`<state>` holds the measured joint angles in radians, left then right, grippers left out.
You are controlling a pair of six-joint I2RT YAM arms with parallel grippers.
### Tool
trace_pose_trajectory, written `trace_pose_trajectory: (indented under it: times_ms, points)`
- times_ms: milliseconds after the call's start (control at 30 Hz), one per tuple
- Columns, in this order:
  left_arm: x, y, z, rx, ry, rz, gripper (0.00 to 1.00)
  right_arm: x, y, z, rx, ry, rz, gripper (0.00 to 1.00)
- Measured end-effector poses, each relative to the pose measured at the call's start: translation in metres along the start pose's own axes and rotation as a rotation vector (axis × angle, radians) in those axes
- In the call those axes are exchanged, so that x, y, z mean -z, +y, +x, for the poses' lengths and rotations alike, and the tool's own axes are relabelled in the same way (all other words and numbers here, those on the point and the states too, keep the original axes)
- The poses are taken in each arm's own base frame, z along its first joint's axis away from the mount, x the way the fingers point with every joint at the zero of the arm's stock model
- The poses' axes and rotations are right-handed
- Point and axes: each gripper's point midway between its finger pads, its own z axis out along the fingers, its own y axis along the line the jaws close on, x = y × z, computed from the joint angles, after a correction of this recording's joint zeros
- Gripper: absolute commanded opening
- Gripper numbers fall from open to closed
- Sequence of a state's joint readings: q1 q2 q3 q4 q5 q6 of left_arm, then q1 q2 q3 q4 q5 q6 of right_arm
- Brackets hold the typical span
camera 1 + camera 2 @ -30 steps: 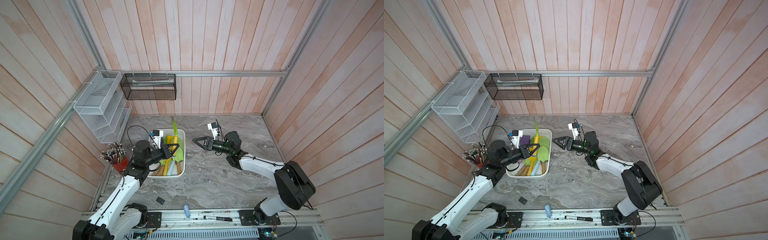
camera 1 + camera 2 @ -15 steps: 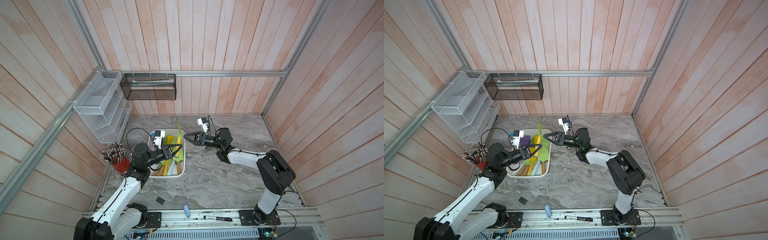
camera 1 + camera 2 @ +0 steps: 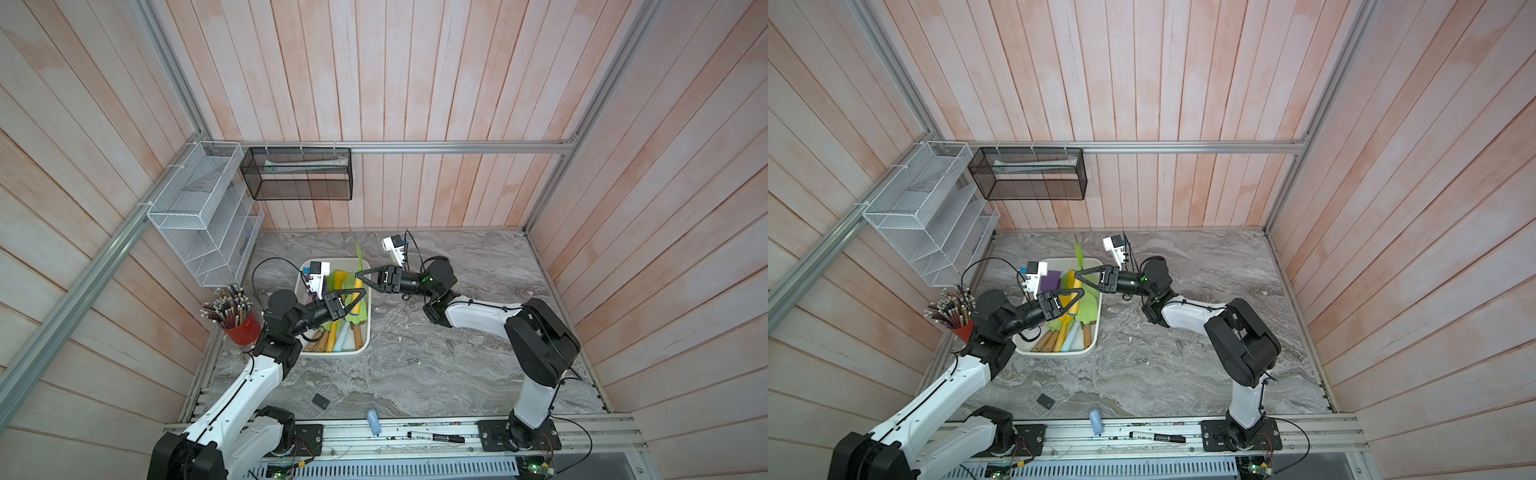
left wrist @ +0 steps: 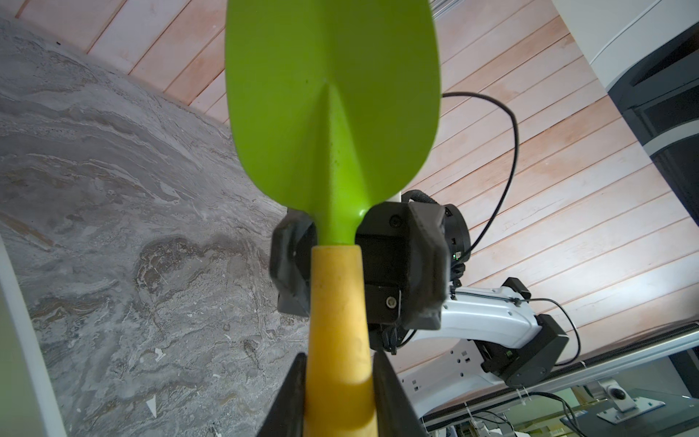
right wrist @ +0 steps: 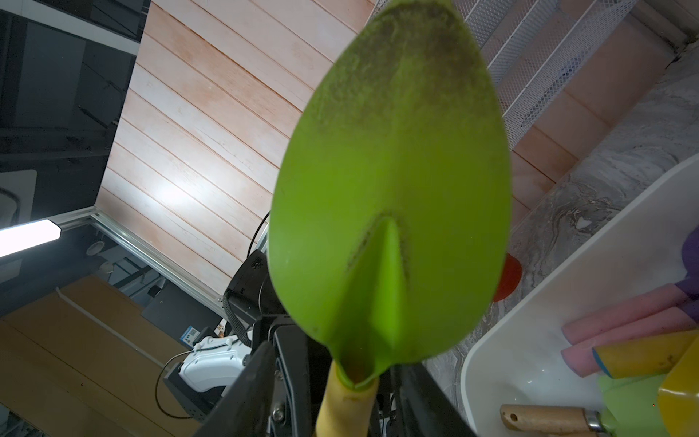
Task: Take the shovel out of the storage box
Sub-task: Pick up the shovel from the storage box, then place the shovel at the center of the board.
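The left claw (image 3: 358,300) is clenched on the yellow handle of the shovel (image 4: 333,113), which stands blade-up over the storage box (image 3: 332,353). The right claw (image 4: 334,246) straddles the neck; it does not grip yet. We close it squarely on the neck, confirm the hold, then release the left claw and lift clear of the rim

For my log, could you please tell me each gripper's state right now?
Left gripper: closed on the shovel, at its handle.
Right gripper: around its neck; not gripping yet.
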<state>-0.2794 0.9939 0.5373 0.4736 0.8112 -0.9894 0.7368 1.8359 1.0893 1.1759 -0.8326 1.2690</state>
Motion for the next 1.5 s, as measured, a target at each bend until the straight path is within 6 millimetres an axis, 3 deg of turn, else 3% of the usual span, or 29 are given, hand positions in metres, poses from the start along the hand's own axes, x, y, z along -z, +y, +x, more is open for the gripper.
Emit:
trace_pose_trajectory:
  times_ms: [200, 267, 433, 567, 667, 767, 900, 1000, 1133, 1300, 1433, 1500]
  points:
    - [-0.002, -0.003, 0.0, -0.009, -0.006, 0.015, 0.14, -0.004, -0.003, -0.002, -0.015, 0.0, -0.006, 0.26]
    - [-0.002, -0.005, -0.001, -0.016, -0.011, 0.02, 0.14, -0.004, -0.003, -0.003, -0.019, -0.001, -0.008, 0.25]
    - [-0.002, -0.003, -0.002, -0.025, -0.028, 0.023, 0.14, -0.006, -0.002, -0.003, -0.041, -0.005, -0.015, 0.05]
    - [-0.003, -0.001, -0.001, -0.025, -0.038, 0.018, 0.33, -0.006, -0.005, -0.003, -0.05, -0.009, -0.012, 0.0]
    - [-0.004, 0.003, 0.001, -0.025, -0.032, 0.0, 0.66, -0.006, -0.009, -0.005, -0.048, -0.026, 0.002, 0.0]
    - [-0.002, 0.012, 0.004, -0.025, -0.023, -0.054, 0.76, -0.005, -0.017, -0.007, -0.044, -0.038, 0.035, 0.0]
    - [0.014, 0.019, -0.009, -0.062, -0.076, -0.152, 0.77, 0.003, -0.034, -0.014, -0.046, -0.054, 0.117, 0.0]
    - [0.029, 0.022, -0.025, -0.111, -0.14, -0.23, 0.76, 0.016, -0.043, -0.029, -0.037, -0.081, 0.196, 0.0]
    - [0.041, 0.032, -0.04, -0.16, -0.176, -0.369, 0.75, 0.029, -0.052, -0.064, 0.007, -0.13, 0.311, 0.0]
    - [0.053, 0.074, -0.04, -0.155, -0.157, -0.586, 0.74, 0.039, -0.066, -0.116, 0.084, -0.183, 0.501, 0.0]
    - [0.067, 0.098, -0.034, -0.149, -0.145, -0.724, 0.73, 0.041, -0.097, -0.145, 0.131, -0.186, 0.67, 0.0]
    - [0.073, 0.105, -0.032, -0.155, -0.144, -0.769, 0.73, 0.044, -0.124, -0.149, 0.134, -0.169, 0.757, 0.0]
